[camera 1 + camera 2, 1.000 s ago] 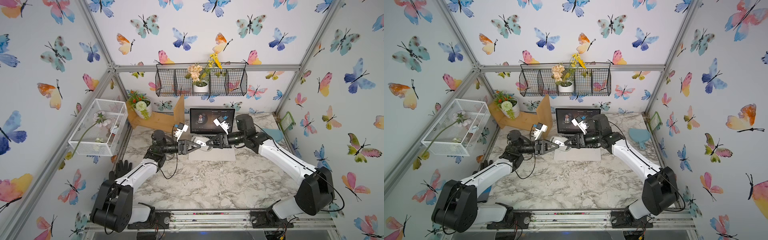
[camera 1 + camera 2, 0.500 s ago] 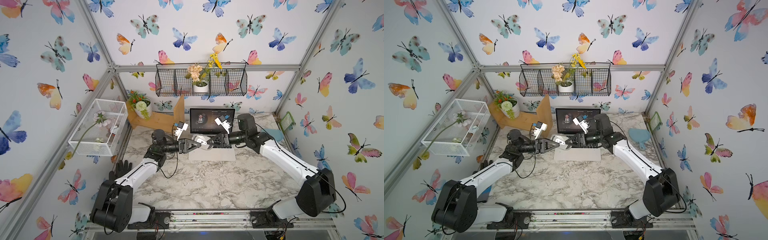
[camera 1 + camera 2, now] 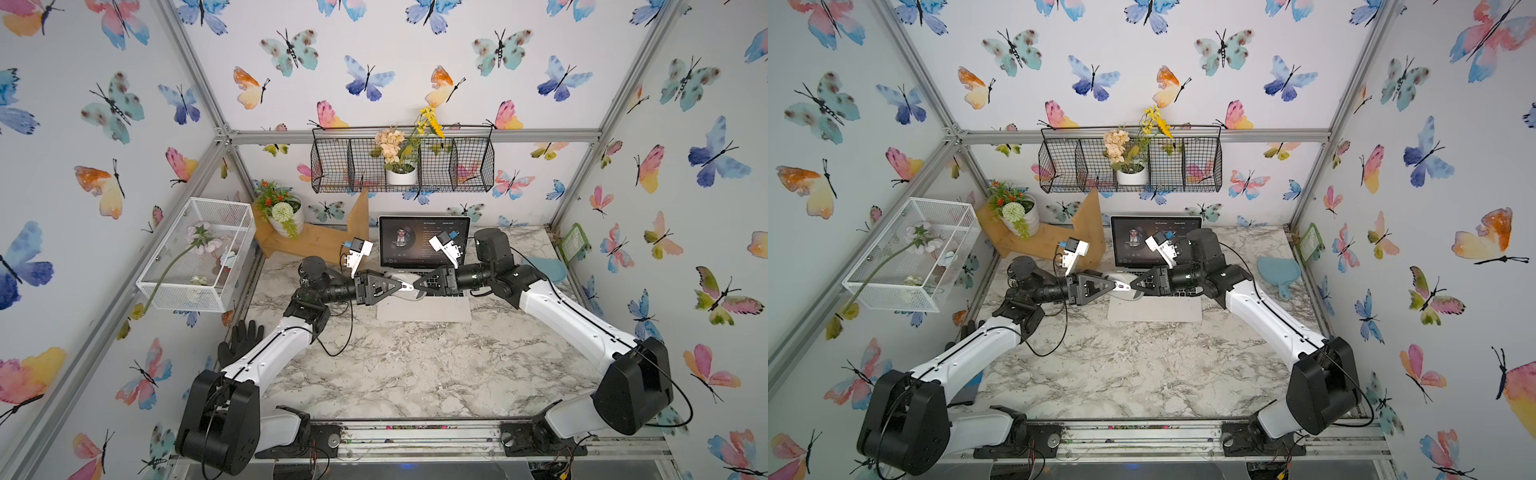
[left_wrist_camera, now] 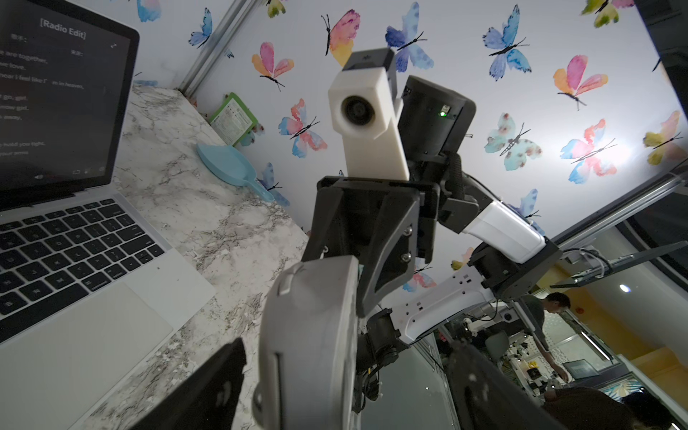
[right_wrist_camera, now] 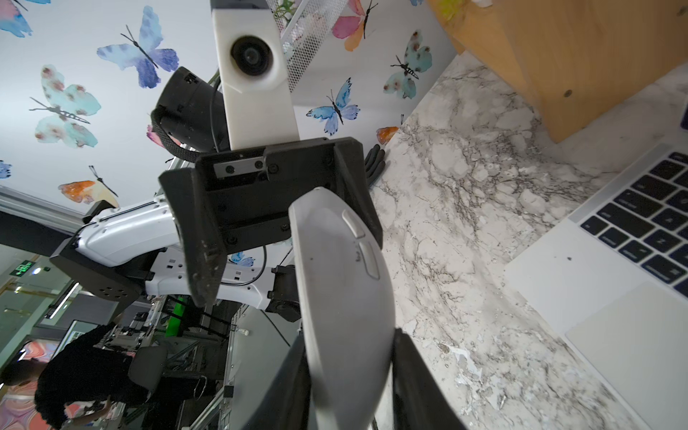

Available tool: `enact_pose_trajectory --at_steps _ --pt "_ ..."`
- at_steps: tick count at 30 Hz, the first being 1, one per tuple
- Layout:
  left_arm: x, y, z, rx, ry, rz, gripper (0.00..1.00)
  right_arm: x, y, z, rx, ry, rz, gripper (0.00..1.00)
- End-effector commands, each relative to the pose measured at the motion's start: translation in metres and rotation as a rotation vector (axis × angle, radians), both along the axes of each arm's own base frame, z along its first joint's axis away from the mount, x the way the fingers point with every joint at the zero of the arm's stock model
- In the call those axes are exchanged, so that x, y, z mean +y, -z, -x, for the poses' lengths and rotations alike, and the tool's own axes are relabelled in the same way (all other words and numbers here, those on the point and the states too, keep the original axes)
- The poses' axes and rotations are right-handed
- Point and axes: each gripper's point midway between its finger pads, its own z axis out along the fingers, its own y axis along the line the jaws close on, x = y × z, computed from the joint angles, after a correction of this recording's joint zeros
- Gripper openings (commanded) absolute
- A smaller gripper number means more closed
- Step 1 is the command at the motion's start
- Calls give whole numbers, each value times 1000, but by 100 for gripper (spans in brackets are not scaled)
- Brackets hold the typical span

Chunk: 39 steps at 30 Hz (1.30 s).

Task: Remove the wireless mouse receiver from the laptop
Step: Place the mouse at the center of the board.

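On the far left a white wire basket (image 3: 195, 253) hangs on the wall with a pink flower (image 3: 201, 237) in it. Below it a black glove (image 3: 241, 340) lies at the edge of the marble desk (image 3: 415, 374). Next comes a wooden stand (image 3: 316, 245) with a potted plant (image 3: 284, 216) on it.

My left end effector (image 3: 405, 286) reaches in from the left with its jaws spread wide. In the left wrist view its fingers (image 4: 219, 383) stand on either side of the grey computer mouse (image 4: 309, 335). In the right wrist view one finger is clearly off the mouse. The other sits close behind it, and I cannot tell if it touches.

The mouse is turned on its edge between my two end effectors. In both top views it shows over the front left part of the laptop (image 3: 424, 311). The laptop sits open at the middle back of the desk, and its dark screen shows a round picture and words. The wireless mouse receiver is too small for me to find in any view. Above the laptop, a black wire basket (image 3: 332, 170) on the back wall holds a white flower pot (image 3: 401, 176).

My right end effector (image 5: 350, 372) comes in from the right. It is squeezed narrow on the mouse, with one finger on each side. Further right a blue scoop (image 3: 1277, 272) lies on the desk, and a green card (image 3: 573, 243) leans on the wall.
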Motion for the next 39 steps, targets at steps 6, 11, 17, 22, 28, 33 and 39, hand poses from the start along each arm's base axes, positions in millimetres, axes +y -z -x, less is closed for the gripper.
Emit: enact_pose_trajectory --at_steps 6,11,17,22,28,33,39 --pt "65 54 -41 73 -349 -167 100 -59 27 -44 -145 318 298 17" --pt "87 66 -46 34 -476 -256 100 -137 80 -80 -249 615 750 17" --pt "98 70 -40 -86 -544 -310 98 -242 119 -104 -468 886 1340 17" --pt "108 77 -36 -217 -623 -306 94 -254 150 -131 -672 768 1601 20" --pt "118 86 -34 -275 -706 -277 93 -234 190 -159 -820 511 1702 22" --pt "126 89 -32 -309 -765 -263 93 -236 230 -145 -921 281 1768 28" --pt "136 92 -33 -304 -838 -244 93 -215 276 -111 -877 47 1589 35"
